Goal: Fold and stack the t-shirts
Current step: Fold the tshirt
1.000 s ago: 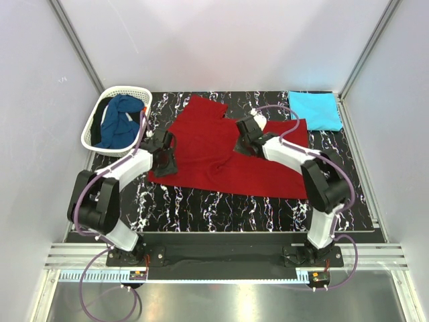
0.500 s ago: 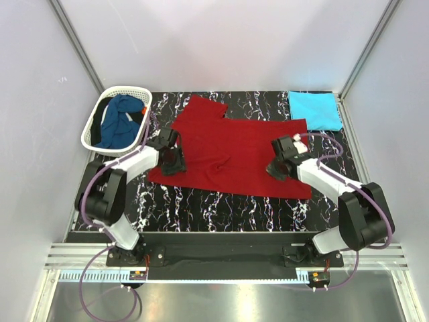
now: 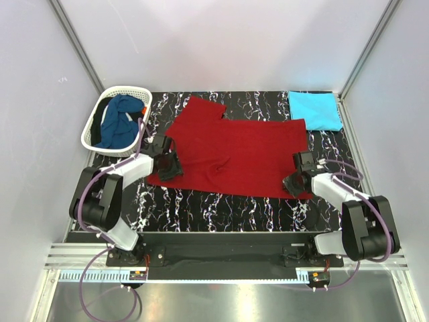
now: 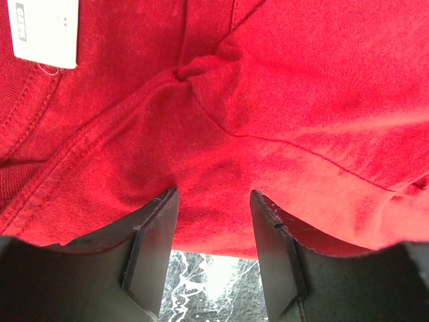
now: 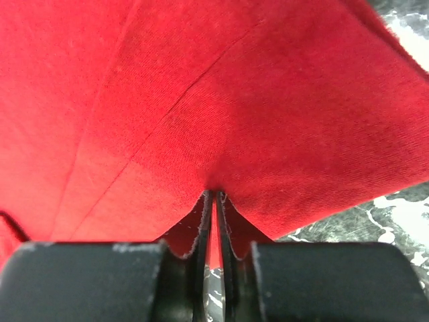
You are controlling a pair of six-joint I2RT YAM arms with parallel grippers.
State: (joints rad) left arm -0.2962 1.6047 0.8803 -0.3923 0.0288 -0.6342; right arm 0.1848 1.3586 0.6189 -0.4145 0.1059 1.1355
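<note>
The deep red t-shirt (image 3: 234,151) lies spread on the black marbled table, with a wrinkle near its middle. My left gripper (image 3: 171,164) is open at the shirt's left edge. In the left wrist view its fingers (image 4: 153,235) straddle the red hem (image 4: 214,168), with a white label (image 4: 45,30) at the upper left. My right gripper (image 3: 295,182) is shut on the shirt's near right corner, and red cloth (image 5: 221,100) lies flat under its fingertips (image 5: 206,221). The turquoise t-shirt (image 3: 314,109) lies folded at the back right. The dark blue t-shirt (image 3: 119,121) is bunched in the basket.
The white lattice basket (image 3: 94,137) stands at the table's back left corner. Grey walls with metal frame posts surround the table. Bare marbled table (image 3: 221,208) runs along the front, between the shirt and the arm bases.
My right gripper has moved from the shirt's middle to its near right corner, smoothing the cloth out flat. My left gripper has shifted slightly at the left edge.
</note>
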